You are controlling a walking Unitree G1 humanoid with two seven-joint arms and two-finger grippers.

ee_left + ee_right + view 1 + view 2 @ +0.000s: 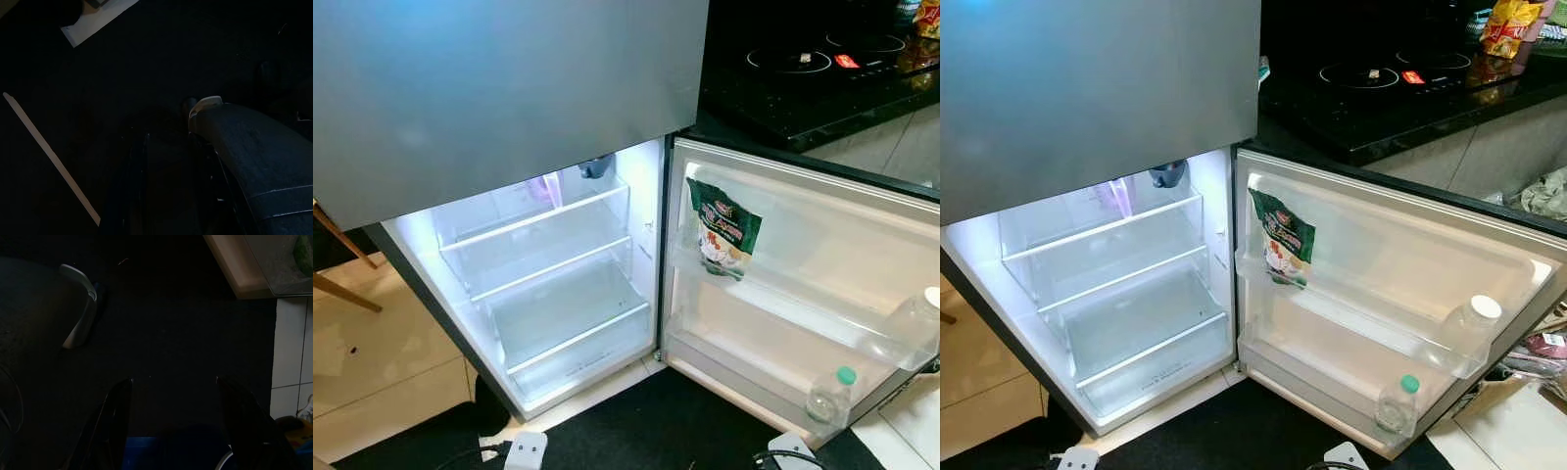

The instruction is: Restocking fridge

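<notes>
Fridge (548, 284) stands open and nearly bare, restocking barely begun.

Its door (1400, 284) swings wide to the robot's right, and by the look of things almost all the work is left: three clear shelves (538, 220) inside hold nothing, save a small dark object (596, 166) and a purplish item (548, 188) at the back of the top one, too dim to name. The door racks carry one green pouch (722, 230), high up, and two clear bottles, one white-capped (1469, 328) on the middle rack, one green-capped (1398, 403) below it. Both arms hang low over a dark mat (646, 426). The right gripper (173, 382) has its jaws spread wide and empty; the left gripper (168, 142) has its jaws narrowly parted, holding nothing. A snack bag (1506, 24) lies on the black tabletop (1400, 98) beyond the hob.
</notes>
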